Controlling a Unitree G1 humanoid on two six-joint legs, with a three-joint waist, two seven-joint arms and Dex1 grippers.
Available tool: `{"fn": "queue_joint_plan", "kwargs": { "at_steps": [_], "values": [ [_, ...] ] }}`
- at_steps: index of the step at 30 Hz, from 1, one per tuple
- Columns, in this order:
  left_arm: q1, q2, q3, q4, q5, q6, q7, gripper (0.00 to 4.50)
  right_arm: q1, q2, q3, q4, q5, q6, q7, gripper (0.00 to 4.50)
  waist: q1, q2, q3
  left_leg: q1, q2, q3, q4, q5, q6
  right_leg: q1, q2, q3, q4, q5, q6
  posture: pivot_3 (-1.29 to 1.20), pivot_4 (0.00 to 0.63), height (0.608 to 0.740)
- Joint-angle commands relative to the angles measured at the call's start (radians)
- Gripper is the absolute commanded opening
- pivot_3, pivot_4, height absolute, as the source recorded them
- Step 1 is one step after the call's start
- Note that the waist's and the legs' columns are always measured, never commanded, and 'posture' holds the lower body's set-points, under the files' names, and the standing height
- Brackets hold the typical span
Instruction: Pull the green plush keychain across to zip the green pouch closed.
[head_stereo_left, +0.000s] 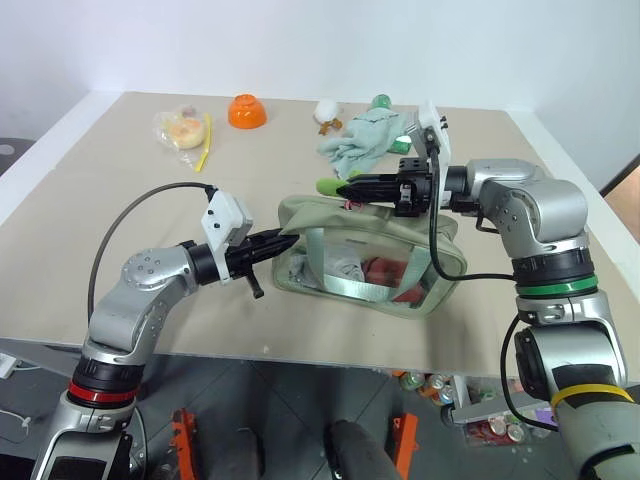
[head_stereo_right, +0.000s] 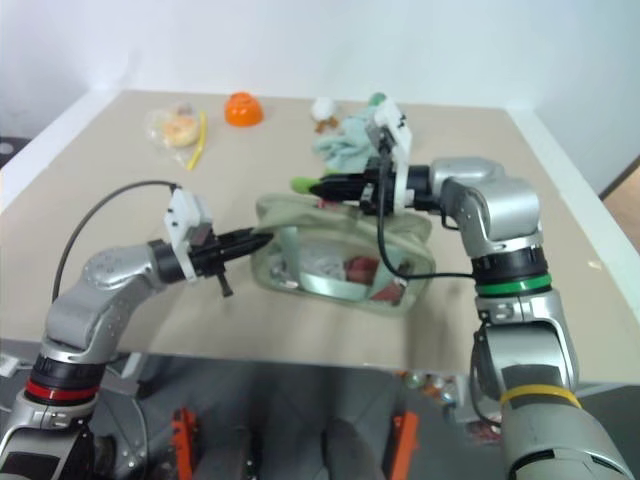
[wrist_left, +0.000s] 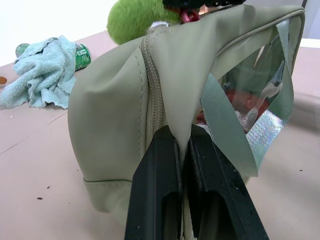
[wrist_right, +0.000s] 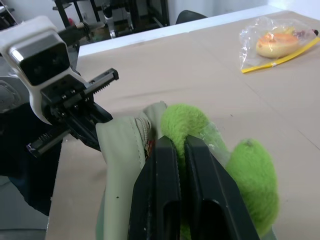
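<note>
1. The table lies bare along its left side and front edge, open room for an arm.
2. The green pouch sits mid-table, blocking the middle.
3. Behind it, a mint cloth, a small green bottle, an orange bowl and a bagged snack crowd the far edge.
4. The strip between the pouch and the far row lies open on the left.

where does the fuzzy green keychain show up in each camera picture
Left eye: green plush keychain at the pouch's far end, at the right gripper tip.
Right eye: same place.
Left wrist: above the green pouch, top.
Right wrist: pinched between black fingers.
Shared landmark: green pouch.
</note>
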Motion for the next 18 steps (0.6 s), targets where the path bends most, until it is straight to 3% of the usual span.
{"fn": "queue_joint_plan", "kwargs": {
  "at_steps": [1, 7, 18],
  "values": [
    [0.003, 0.012, -0.019, 0.002, 0.014, 0.005, -0.009, 0.0, 0.004, -0.023, -0.032, -0.047, 0.006, -0.024, 0.002, 0.01, 0.0, 0.0, 0.0, 0.0, 0.0, 0.0, 0.0, 0.0, 0.0, 0.0, 0.0, 0.0, 0.0, 0.0, 0.0, 0.0, 0.15, 0.74],
    [0.0, -0.007, 0.021, 0.006, -0.013, 0.03, 0.031, 0.0, 0.065, -0.074, -0.072, -0.111, -0.015, -0.114, -0.011, 0.01, 0.004, 0.0, 0.0, 0.0, 0.0, 0.0, 0.0, 0.0, 0.0, 0.0, 0.0, 0.0, 0.0, 0.0, 0.0, 0.0, 0.15, 0.74],
    [0.019, 0.009, 0.039, -0.02, -0.027, 0.049, 0.065, 0.0, 0.333, -0.256, -0.411, -0.241, 0.027, -0.137, -0.185, 0.01, 0.007, 0.0, 0.0, 0.0, -0.002, 0.0, 0.0, 0.0, 0.0, 0.0, -0.002, 0.0, 0.0, -0.003, 0.005, 0.0, 0.15, 0.74]
  ]
}}
